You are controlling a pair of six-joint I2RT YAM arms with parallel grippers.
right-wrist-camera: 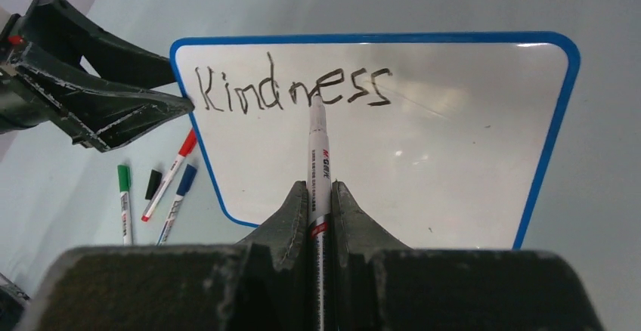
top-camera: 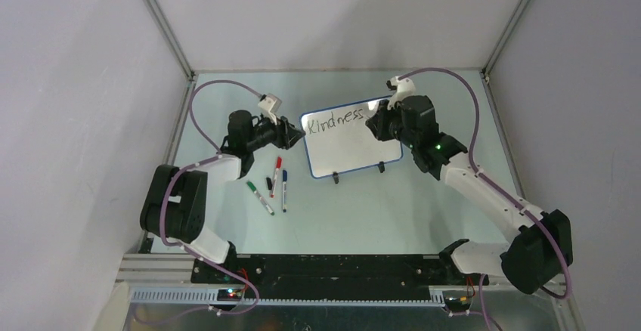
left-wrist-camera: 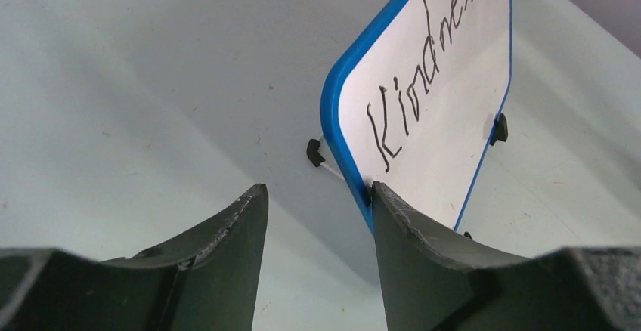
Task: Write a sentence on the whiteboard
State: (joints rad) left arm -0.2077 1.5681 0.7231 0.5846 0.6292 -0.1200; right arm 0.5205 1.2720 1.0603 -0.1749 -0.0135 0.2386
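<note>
The whiteboard [top-camera: 355, 150] stands tilted on two black feet at the table's middle, with a blue rim. Only the black word "Kindness" [top-camera: 338, 119] shows, along its top. My right gripper [top-camera: 376, 123] is shut on a white marker [right-wrist-camera: 318, 157]. The marker's tip is held off the board, in front of it. My left gripper [left-wrist-camera: 317, 189] is open at the board's left edge. One of its fingers [left-wrist-camera: 393, 218] touches the blue rim [left-wrist-camera: 344, 142] beside the "K". The other finger stands apart behind the board. It also shows in the right wrist view [right-wrist-camera: 174, 104].
Green [top-camera: 259, 197], red [top-camera: 276, 176] and blue [top-camera: 284, 190] markers and a black cap [top-camera: 269, 183] lie on the table left of the board, below my left gripper. Frame posts and grey walls bound the table at the back and sides.
</note>
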